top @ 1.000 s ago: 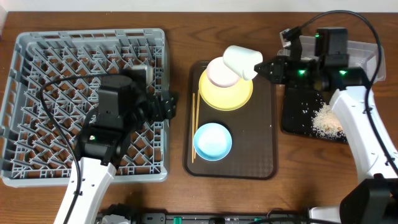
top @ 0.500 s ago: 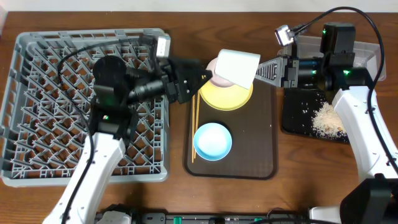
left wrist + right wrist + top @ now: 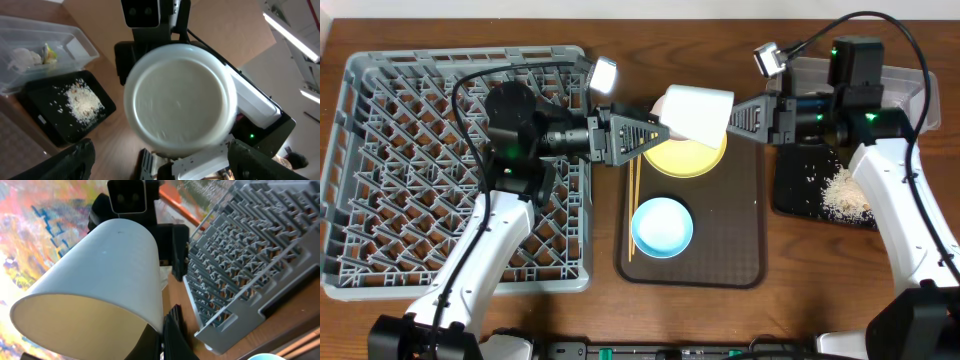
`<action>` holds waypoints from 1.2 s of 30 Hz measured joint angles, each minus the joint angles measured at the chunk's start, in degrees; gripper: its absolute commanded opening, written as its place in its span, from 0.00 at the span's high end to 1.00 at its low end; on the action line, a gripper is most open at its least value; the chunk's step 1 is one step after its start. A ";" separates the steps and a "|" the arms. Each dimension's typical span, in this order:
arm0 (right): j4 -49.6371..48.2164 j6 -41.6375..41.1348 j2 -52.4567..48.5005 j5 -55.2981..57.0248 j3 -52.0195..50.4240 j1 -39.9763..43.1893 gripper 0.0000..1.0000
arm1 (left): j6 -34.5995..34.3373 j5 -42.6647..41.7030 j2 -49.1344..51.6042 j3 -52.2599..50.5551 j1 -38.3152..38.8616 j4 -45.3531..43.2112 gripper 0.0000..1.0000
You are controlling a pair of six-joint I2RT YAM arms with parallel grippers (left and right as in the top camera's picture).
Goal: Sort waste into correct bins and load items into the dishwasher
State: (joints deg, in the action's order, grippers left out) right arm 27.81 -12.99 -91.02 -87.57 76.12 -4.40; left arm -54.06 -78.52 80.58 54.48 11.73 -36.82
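Note:
The small white cup (image 3: 695,112) hangs on its side above the yellow plate (image 3: 700,158), its base pointing left. My right gripper (image 3: 732,120) is shut on the cup's rim (image 3: 161,315). My left gripper (image 3: 655,130) is open just left of the cup's base (image 3: 180,107), its fingers (image 3: 75,160) spread wide on either side of it. The light blue bowl (image 3: 662,225) and the chopsticks (image 3: 633,195) lie on the brown tray (image 3: 740,250). The grey dish rack (image 3: 410,150) is at the left. The cup and fingers cover the pinkish-white bowl.
At the right, the black tray (image 3: 800,185) holds rice scraps (image 3: 845,195). Behind it the clear tub (image 3: 75,42) holds the tissue (image 3: 22,57) and the wrapper (image 3: 48,54). Cables arc over both arms.
My left arm has swung from over the rack rightward to the cup's base, gripper open. The right gripper has carried the cup slightly left, still shut on the rim.

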 measured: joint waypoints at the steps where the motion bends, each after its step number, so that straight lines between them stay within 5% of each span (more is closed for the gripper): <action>1: 0.02 0.00 0.00 -0.07 0.00 -0.52 0.99 | -0.20 -0.37 0.00 0.00 0.07 -0.50 0.13; 10: 0.24 -0.04 0.00 -0.15 0.00 -3.61 0.99 | -5.49 -3.08 0.00 0.00 0.07 -10.12 0.13; 29: 0.24 -2.12 0.00 -0.28 0.00 -7.34 0.99 | -12.00 -5.29 0.00 0.00 0.07 -11.08 0.14; 36: 2.58 -2.45 0.00 -0.13 0.00 -7.45 0.99 | -12.44 -5.55 0.00 0.00 0.09 -11.19 0.26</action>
State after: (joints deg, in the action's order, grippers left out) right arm 30.39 -15.44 -91.02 -87.70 76.12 -11.86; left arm -66.50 -84.07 80.58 54.48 11.81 -48.01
